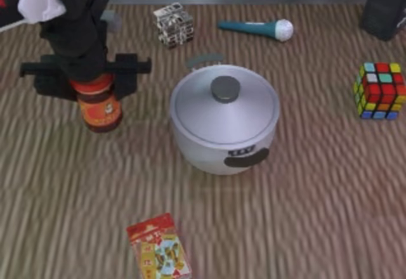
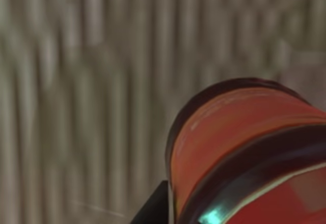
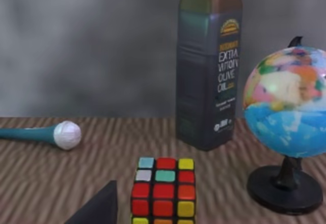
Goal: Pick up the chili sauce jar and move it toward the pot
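Jar-carrying falls to the left gripper (image 1: 85,76), clamped around the chili sauce jar (image 1: 99,108) near its lid, left of the pot (image 1: 223,120) (right arm unseen from above, its fingers' state untellable).

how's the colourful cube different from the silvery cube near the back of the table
The colourful cube has solid red, yellow, green and blue stickers; the silvery cube is mirror-like with dark lines. The colourful one sits near the table's right edge, right of the pot; the silvery one lies at the back, just left of the teal microphone. The colourful one looks larger from above. Both are gridded puzzle cubes resting on the table, untouched.
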